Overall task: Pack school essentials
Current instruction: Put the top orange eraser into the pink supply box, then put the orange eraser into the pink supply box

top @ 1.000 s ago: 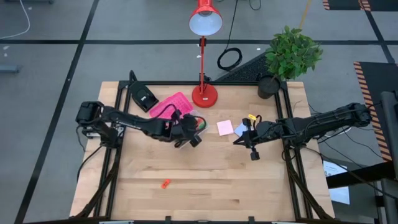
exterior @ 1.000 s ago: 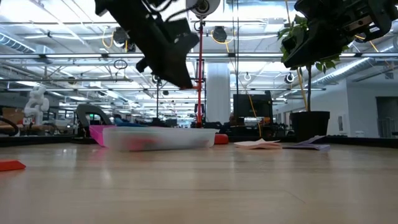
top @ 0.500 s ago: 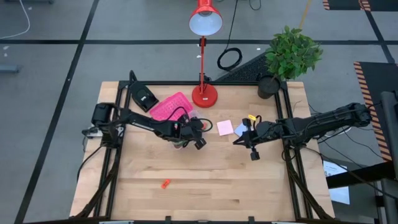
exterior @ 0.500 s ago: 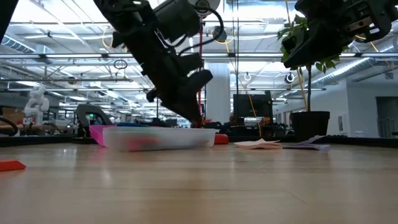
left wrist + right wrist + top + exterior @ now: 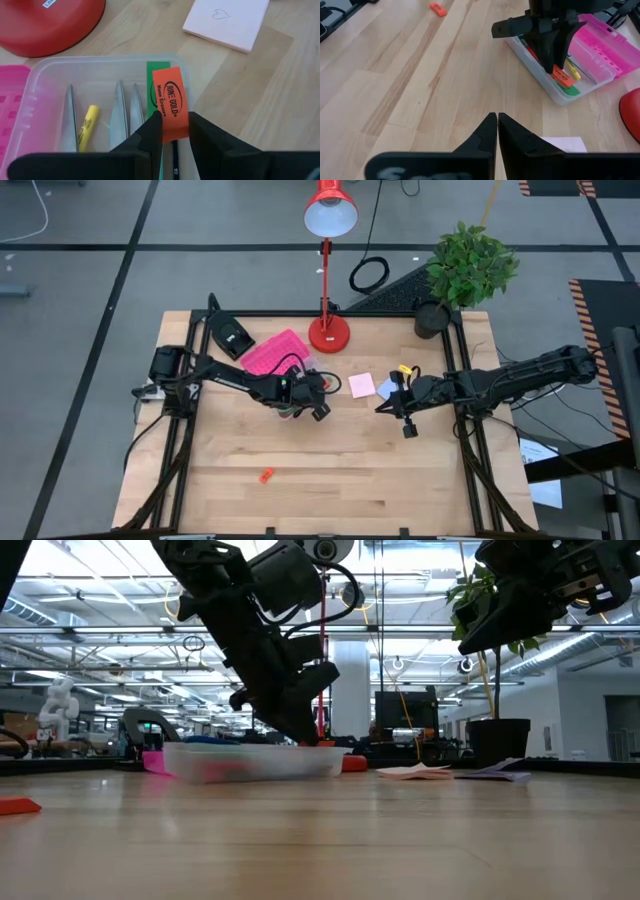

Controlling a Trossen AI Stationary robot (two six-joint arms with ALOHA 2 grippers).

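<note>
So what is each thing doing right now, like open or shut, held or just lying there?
Left pincer: shut on the orange eraser, over the clear box.
Right pincer: shut, holding nothing, above the table.
Clear box: open, pink lid flipped back, stationery inside.
Green eraser: lying in the box.
Pink sticky pad: lying on the table.
Small orange piece: lying alone on the table.
Red lamp: upright; cannot tell if lit.
</note>
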